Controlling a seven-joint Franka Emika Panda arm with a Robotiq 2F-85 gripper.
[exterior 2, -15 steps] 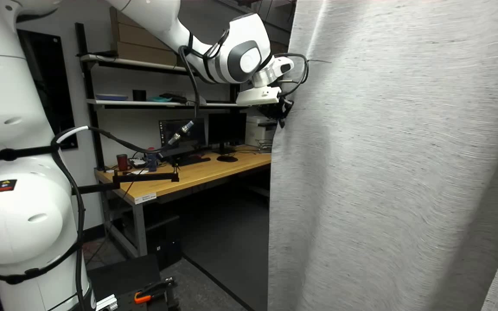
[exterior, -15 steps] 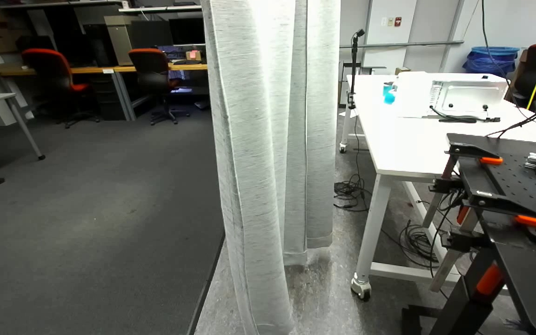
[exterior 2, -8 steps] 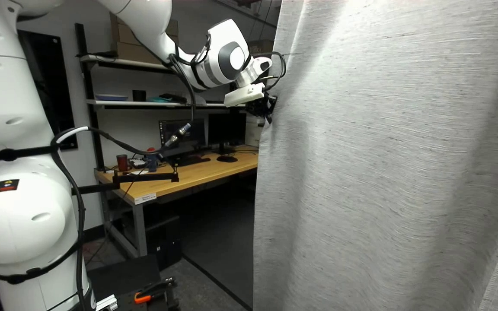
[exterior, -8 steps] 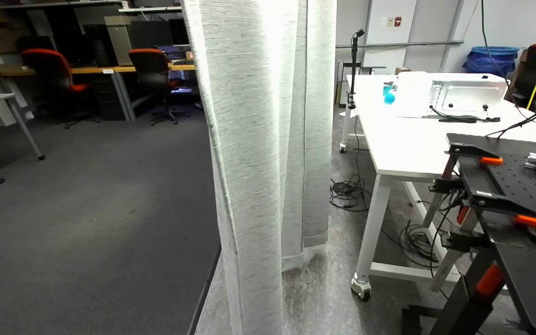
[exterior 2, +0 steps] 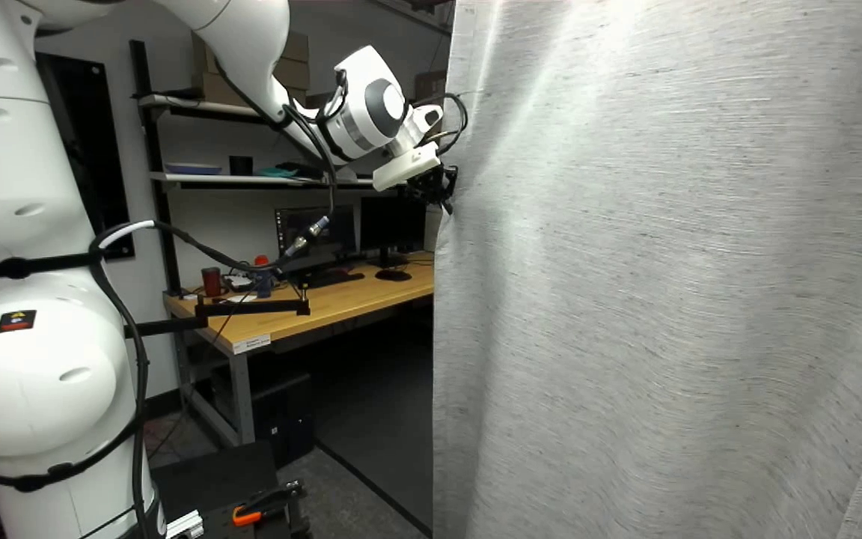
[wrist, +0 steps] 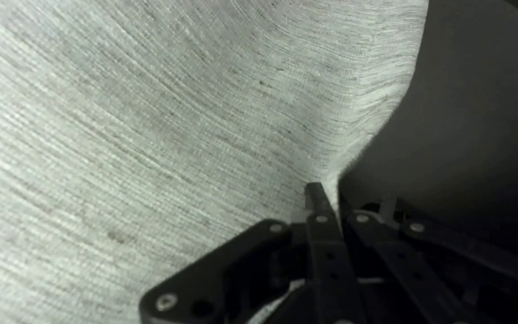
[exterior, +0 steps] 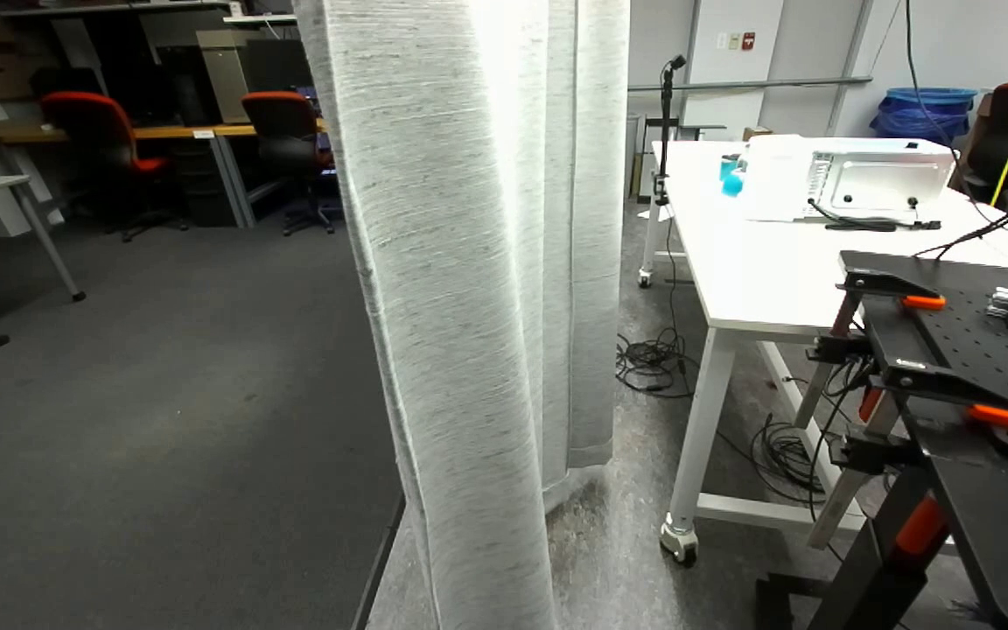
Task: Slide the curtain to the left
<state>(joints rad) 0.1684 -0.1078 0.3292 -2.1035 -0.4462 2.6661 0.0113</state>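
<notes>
The pale white-grey curtain [exterior 2: 663,299] fills the right half of an exterior view, its top and bottom running out of the picture and its near-vertical free edge facing the robot. In an exterior view it falls in deep, semi-sheer folds between dark carpet [exterior: 206,367] and a white table [exterior: 758,262], standing apart from the table; the hem of its rear folds shows over the grey floor [exterior: 613,560].

The gripper [wrist: 334,202] pinches that free edge: in the wrist view a narrow strip of fabric runs in between the black fingers [wrist: 316,198], and the cloth gathers into a crease at their tips. Above, the white Panda arm [exterior 2: 42,367] reaches across, its wrist tilted down towards the fabric, a black cable looping close to the curtain.

Behind the arm is a wood-topped desk [exterior 2: 360,303] with two monitors [exterior 2: 392,221] and a dark red tumbler [exterior 2: 211,281]. Near the arm's base lies a clamp with an orange handle [exterior 2: 247,516].

A white box-shaped appliance [exterior: 880,184] rests on the white table, and tangled black cables [exterior: 657,360] lie on the floor between curtain and table. Beyond the carpet, orange-backed office chairs [exterior: 88,118] stand at another wooden desk.
</notes>
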